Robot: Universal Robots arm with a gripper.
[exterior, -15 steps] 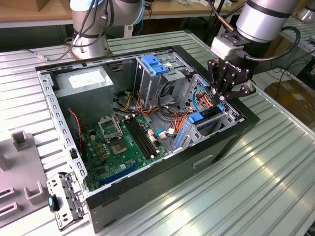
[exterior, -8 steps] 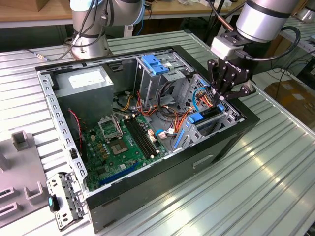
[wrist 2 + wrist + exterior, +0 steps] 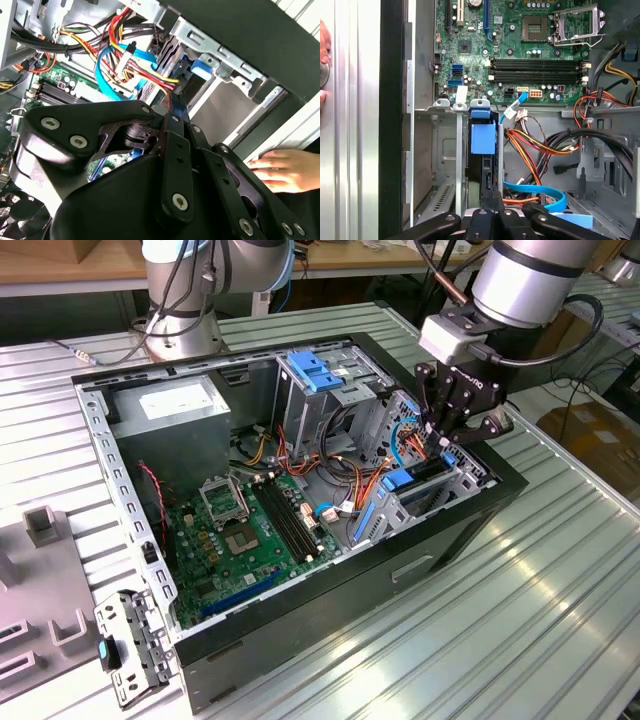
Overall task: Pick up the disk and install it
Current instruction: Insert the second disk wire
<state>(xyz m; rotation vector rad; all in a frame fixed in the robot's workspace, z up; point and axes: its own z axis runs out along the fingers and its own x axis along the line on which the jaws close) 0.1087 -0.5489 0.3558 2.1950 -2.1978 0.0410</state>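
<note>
The disk [image 3: 418,476] stands on edge in the drive cage [image 3: 470,465] at the exterior view's right end of the open computer case [image 3: 330,590]. Its blue side rail shows in both wrist views [image 3: 483,137] [image 3: 200,67]. My gripper [image 3: 440,438] hangs straight over the disk's upper edge, fingers shut and pressed together. In both wrist views its tips [image 3: 492,197] [image 3: 172,104] sit right at the disk's dark edge, with nothing visible between them. Whether the tips touch the disk I cannot tell.
Bundled coloured cables [image 3: 540,145] and a blue ribbon cable [image 3: 540,192] lie beside the cage. The motherboard [image 3: 250,530], a grey power-supply box [image 3: 175,405] and a light-blue bracket [image 3: 318,370] fill the case. A person's hand [image 3: 285,170] rests outside the case wall.
</note>
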